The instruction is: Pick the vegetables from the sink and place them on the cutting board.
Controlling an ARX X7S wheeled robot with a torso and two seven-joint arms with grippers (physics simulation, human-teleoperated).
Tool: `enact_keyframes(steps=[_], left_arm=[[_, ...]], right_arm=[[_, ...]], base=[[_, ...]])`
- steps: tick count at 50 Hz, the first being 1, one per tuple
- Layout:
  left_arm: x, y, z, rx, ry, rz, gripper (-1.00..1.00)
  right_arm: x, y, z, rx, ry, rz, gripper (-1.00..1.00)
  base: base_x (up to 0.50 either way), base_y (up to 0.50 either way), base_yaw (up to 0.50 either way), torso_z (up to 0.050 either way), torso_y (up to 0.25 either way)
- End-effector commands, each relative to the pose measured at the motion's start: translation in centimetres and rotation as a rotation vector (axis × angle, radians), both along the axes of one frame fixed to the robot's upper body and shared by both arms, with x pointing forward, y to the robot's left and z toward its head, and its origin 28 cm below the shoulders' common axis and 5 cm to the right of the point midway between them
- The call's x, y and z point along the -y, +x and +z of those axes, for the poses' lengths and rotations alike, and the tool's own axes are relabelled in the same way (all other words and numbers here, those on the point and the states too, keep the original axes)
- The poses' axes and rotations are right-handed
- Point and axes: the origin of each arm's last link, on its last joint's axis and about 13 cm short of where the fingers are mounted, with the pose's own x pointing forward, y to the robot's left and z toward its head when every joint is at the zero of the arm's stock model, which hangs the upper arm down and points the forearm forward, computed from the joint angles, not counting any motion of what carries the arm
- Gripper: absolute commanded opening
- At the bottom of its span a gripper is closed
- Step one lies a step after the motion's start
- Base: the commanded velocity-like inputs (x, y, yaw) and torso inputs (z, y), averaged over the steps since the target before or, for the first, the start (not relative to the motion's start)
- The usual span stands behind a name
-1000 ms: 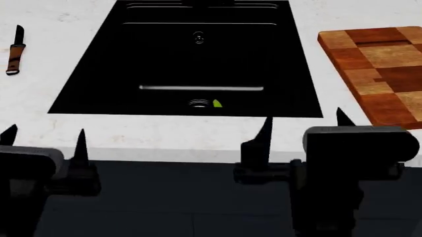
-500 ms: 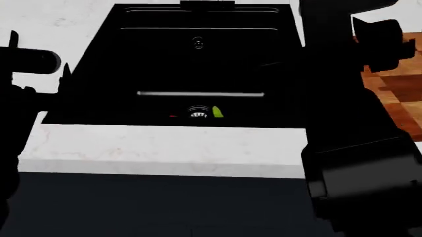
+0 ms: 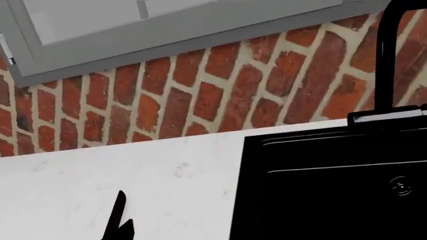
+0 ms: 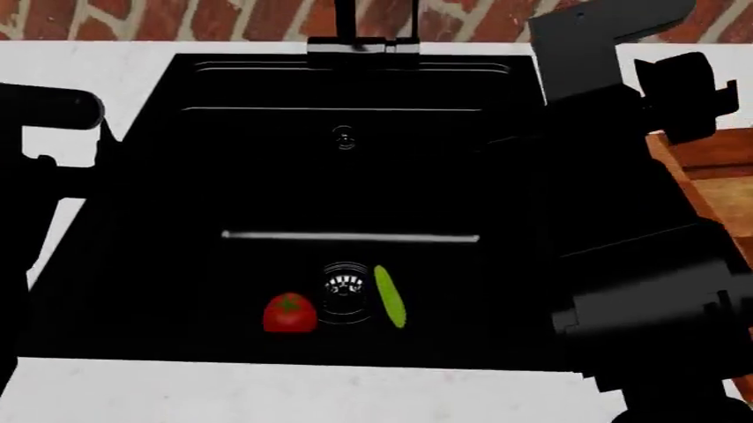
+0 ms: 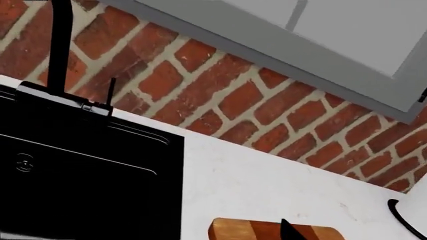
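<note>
Down in the black sink, only the head view shows the tomato and the cucumber, either side of the round drain, near the front wall. Both wrist views face the red brick wall and white surface; the right one catches the cutting board. Neither gripper's state can be told.

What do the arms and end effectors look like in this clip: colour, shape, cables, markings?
Both arms are plain matte black, built from blocky, boxy housings: the left arm has a rounded cylindrical segment, and the right arm has rounded cylindrical segments too. The wrist views show only slim, pointed black finger tips. No cables, markings or sleeves are visible.
</note>
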Motion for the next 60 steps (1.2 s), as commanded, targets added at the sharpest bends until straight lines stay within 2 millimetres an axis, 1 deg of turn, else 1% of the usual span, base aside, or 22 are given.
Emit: enact_keyframes(steps=[1,2,4,5,7,9,12,18,23,25,29,30,32,39,46,49,51,52,53,55,57,60], left_arm=[[-0.4,-0.3,-0.4,0.002,-0.036,-0.025,1.0],[-0.6,-0.4,0.0,0.029,-0.047,-0.024,1.0],[-0.8,-0.8,1.4,0.055,-0.054,-0.017,1.0],[-0.9,-1.2,2.7,0.09,-0.061,-0.025,1.0],[-0.8,-2.1,4.7,0.138,-0.061,-0.039,1.0],[-0.7,-2.9,6.0,0.167,-0.063,-0.051,1.0],[-0.5,-2.8,6.3,0.169,-0.041,-0.056,1.0],[-0.9,-2.3,5.6,0.145,-0.048,-0.037,1.0],[-1.0,-1.7,4.3,0.096,-0.069,-0.048,1.0],[-1.1,-1.6,3.7,0.074,-0.053,-0.055,1.0],[-1.6,-1.9,3.3,0.118,-0.07,-0.04,1.0],[-1.6,-1.8,3.2,0.089,-0.045,-0.052,1.0],[-1.4,-1.9,2.8,0.093,-0.016,-0.042,1.0],[-1.5,-1.9,2.7,0.075,-0.009,-0.048,1.0],[-1.3,-1.7,2.5,0.061,0.006,-0.064,1.0],[-1.1,-1.6,2.6,0.011,0.03,-0.067,1.0],[-0.8,-1.8,2.7,0.024,0.143,-0.068,1.0],[-0.7,-1.8,2.8,0.013,0.165,-0.074,1.0],[-0.5,-1.8,2.6,-0.011,0.144,-0.111,1.0],[-0.1,-2.0,2.5,-0.108,0.138,-0.202,1.0],[0.2,-2.2,1.9,-0.2,0.174,-0.275,1.0],[0.4,-2.3,0.9,-0.291,0.209,-0.307,1.0]], right_arm=[[0.1,-0.3,-0.7,-0.018,0.053,0.037,1.0],[0.1,-0.6,0.0,0.02,0.074,0.05,1.0],[0.0,-0.8,1.7,0.06,0.046,0.055,1.0],[0.0,-1.3,3.4,0.098,0.049,0.069,1.0],[-0.2,-2.5,5.8,0.142,0.042,0.086,1.0],[-0.1,-3.1,7.0,0.161,0.032,0.085,1.0],[0.0,-3.5,7.6,0.17,0.022,0.081,1.0],[-0.1,-3.0,7.1,0.151,0.006,0.081,1.0],[-0.3,-2.8,6.7,0.139,0.003,0.086,1.0],[-0.3,-2.8,6.2,0.132,0.007,0.088,1.0],[-0.1,-2.7,5.3,0.098,0.036,0.09,1.0],[-0.1,-2.7,5.0,0.099,0.026,0.085,1.0],[0.0,-2.6,4.6,0.089,0.027,0.086,1.0],[-0.1,-2.5,4.3,0.064,0.022,0.085,1.0],[-0.3,-2.6,4.4,0.039,0.004,0.126,1.0],[-0.8,-2.6,4.0,-0.077,-0.073,0.176,1.0],[-1.0,-2.5,3.8,-0.164,-0.091,0.194,1.0],[-1.1,-2.5,3.8,-0.185,-0.097,0.186,1.0],[-1.1,-2.6,3.8,-0.213,-0.095,0.19,1.0],[-1.4,-2.8,3.7,-0.263,-0.114,0.231,1.0],[-1.6,-3.0,3.5,-0.328,-0.127,0.255,1.0],[-1.7,-3.2,3.3,-0.398,-0.129,0.264,1.0]], base=[[0.5,0.0,0.0,0.0,0.0],[0.5,0.0,0.0,0.0,0.0],[0.5,0.0,0.0,0.0,0.0],[0.5,0.0,0.0,0.0,0.0],[0.5,0.0,0.0,0.0,0.0],[0.5,0.0,0.0,0.0,0.005],[0.5,0.0,0.0,0.0,0.0],[0.5,0.0,0.0,0.0,0.0],[0.5,0.0,0.0,0.0,0.002],[0.5,0.0,0.0,0.0,0.0],[0.44,0.0,0.0,0.0,0.0],[0.0,0.0,0.0,0.0,0.012],[0.0,0.0,0.0,0.0,-0.25],[0.0,0.0,0.0,0.0,-0.25],[0.04,0.0,-0.01,0.0,-0.25],[0.02,0.01,-0.01,0.0,0.0],[0.0,0.0,0.0,0.0,0.0],[0.0,0.0,0.0,0.0,0.0],[0.0,0.0,0.0,0.0,0.0],[0.0,0.0,0.0,0.0,0.0],[0.0,0.0,0.0,0.0,0.0],[0.0,0.0,0.0,0.0,0.0]])
